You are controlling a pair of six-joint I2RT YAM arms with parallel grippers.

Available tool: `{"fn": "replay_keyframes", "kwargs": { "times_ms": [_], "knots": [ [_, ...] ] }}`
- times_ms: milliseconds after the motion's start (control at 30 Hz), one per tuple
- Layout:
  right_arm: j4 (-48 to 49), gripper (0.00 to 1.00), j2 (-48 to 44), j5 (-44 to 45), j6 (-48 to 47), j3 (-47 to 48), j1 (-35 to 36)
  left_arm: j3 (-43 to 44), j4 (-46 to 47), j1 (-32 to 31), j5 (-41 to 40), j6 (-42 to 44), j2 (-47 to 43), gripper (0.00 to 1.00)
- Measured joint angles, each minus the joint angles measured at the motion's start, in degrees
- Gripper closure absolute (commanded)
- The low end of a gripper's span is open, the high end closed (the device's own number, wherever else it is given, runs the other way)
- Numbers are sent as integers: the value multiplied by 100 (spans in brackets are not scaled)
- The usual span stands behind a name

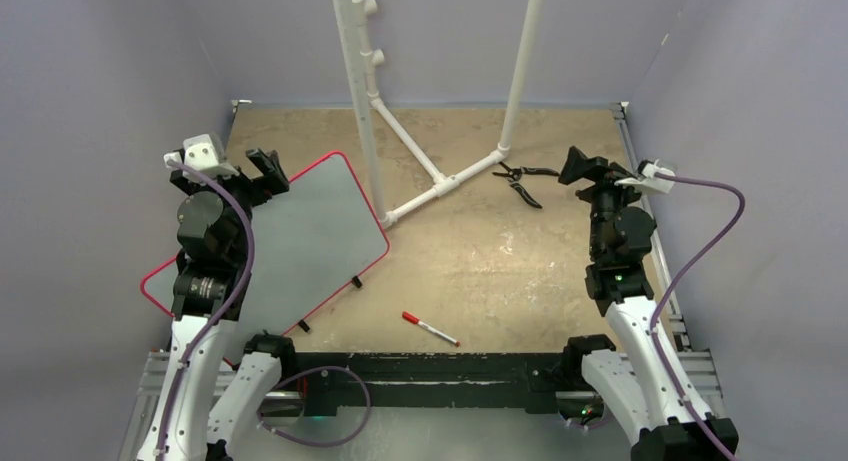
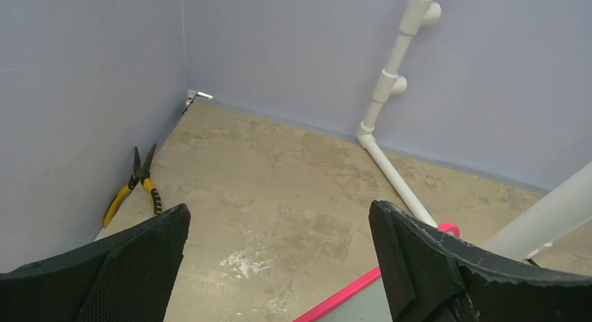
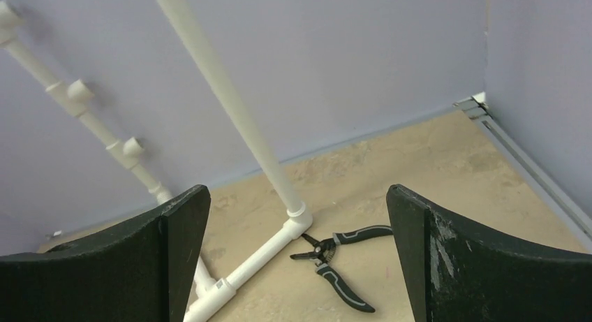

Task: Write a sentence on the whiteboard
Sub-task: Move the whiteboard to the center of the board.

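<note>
The left gripper point(image 1: 268, 169) and right gripper point(image 1: 578, 166) are hanging spread, empty. The whiteboard point(image 1: 300, 243) is lying blank beneath the left arm; the marker point(image 1: 430, 328) is lying slanted on the bench point(image 1: 480, 251), roughly midway between arms.

A white pipe frame point(image 1: 445, 184) is standing on the mottled tan surface point(image 1: 500, 271). Its three uprights are rising from low pipes that are meeting in a Y, and the rear upright is carrying short side stubs. Black pliers point(image 1: 522, 178) are lying just beside the frame's right foot, with their handles spreading apart. A red-and-white marker point(image 1: 430, 328) is lying near the front edge, well apart from the frame. Yellow pliers point(image 2: 136, 186) are lying close against the left side, tips pointing toward the far corner. Pale lilac walls point(image 1: 450, 41) are enclosing the surface on three sides.
</note>
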Motion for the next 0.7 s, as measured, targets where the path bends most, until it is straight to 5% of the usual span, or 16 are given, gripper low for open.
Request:
{"fn": "replay_keyframes", "kwargs": {
  "times_ms": [333, 700],
  "knots": [
    [380, 7, 431, -1720, -426, -2, 503, 157, 70, 0, 188, -116, 404, 1],
    [1268, 23, 1694, -1628, -345, -721, 3810, 33, 673, 0, 682, -175, 103, 1]
  ]
}}
